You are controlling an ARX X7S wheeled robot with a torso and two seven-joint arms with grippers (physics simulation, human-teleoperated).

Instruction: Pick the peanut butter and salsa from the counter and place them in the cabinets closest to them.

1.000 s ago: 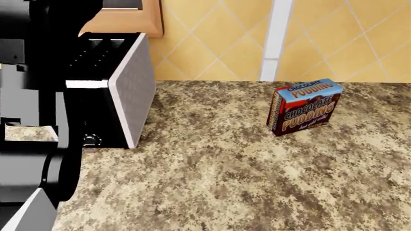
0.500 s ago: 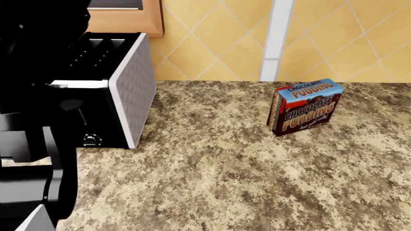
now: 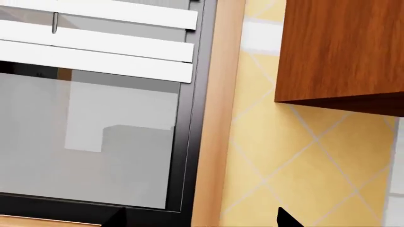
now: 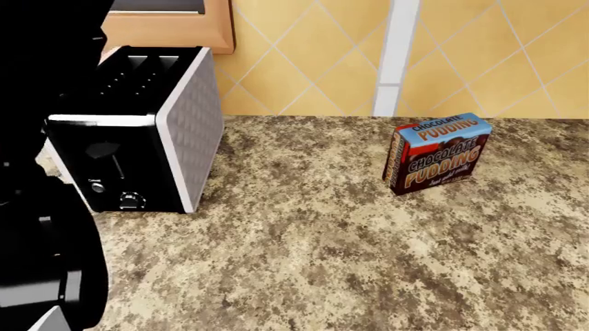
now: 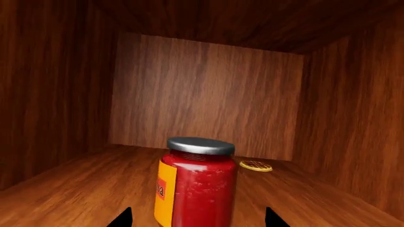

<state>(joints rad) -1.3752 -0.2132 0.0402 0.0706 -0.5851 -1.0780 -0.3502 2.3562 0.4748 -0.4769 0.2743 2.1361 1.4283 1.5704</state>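
Note:
The salsa (image 5: 196,182), a red jar with a grey lid and a yellow label, stands upright on the wooden floor of a cabinet (image 5: 208,94). My right gripper (image 5: 197,220) is open, its fingertips (image 5: 123,218) on either side of the jar with a gap on each side. My left gripper (image 3: 200,221) is open and holds nothing; it faces a black-framed glass pane (image 3: 94,137) and a yellow tiled wall (image 3: 284,156). The counter (image 4: 350,248) shows in the head view. The peanut butter is out of view.
A black and silver toaster (image 4: 147,131) stands at the counter's left, and a chocolate pudding box (image 4: 435,153) near the back wall. My left arm (image 4: 41,269) fills the head view's left edge. A brown cabinet corner (image 3: 344,52) hangs near the left gripper. A small waffle-like disc (image 5: 256,165) lies behind the salsa.
In the head view my left arm has moved away from in front of the toaster, uncovering its front face. The pudding box and toaster have not moved.

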